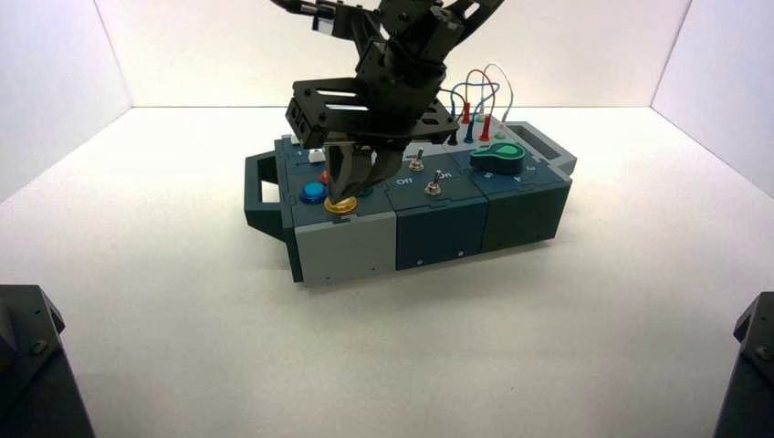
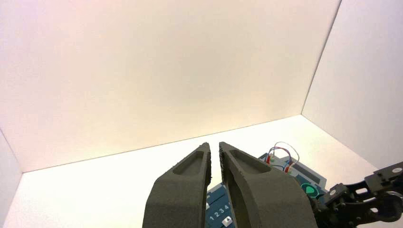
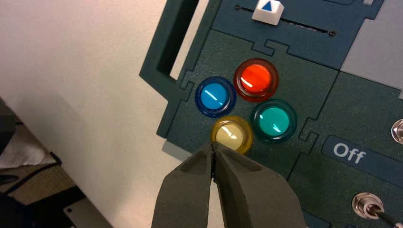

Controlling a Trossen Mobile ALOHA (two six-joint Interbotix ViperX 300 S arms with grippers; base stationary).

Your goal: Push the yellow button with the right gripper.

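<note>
over the box's left end: i see the right gripper (image 1: 345, 193) hanging down from an arm that reaches in from the top of the high view, its slotted black plate level above the button cluster
right arm pose: wrist bent steeply, fingers aimed nearly straight down at the box (image 1: 347, 246)
left arm pose: i find the left gripper (image 2: 215, 164) raised and looking out over the box toward the back wall, out of the high view
yellow button: the yellow button (image 3: 232, 135) sits at the near front corner of the four-button cluster, beside the grey panel edge; in the high view i see it (image 1: 340, 206) right under the fingertips
neighbours: blue button (image 3: 215, 96), orange-red button (image 3: 255, 79) and teal button (image 3: 273, 120) ring it closely
hidden: the right fingers cover part of the yellow button's near rim, and in the high view the arm blocks most of the orange-red and teal buttons
hard to tell: i cannot say whether the tips actually press the dome or only meet its edge
right gripper state: fingers pressed together, tips meeting at a point on the button's rim, holding nothing
left gripper state: fingers nearly together, a thin gap between them, empty
also seen: white slider cap (image 3: 267, 11) with a blue triangle, and the "off" label (image 3: 349, 152) by a toggle switch (image 3: 368, 205)
</note>
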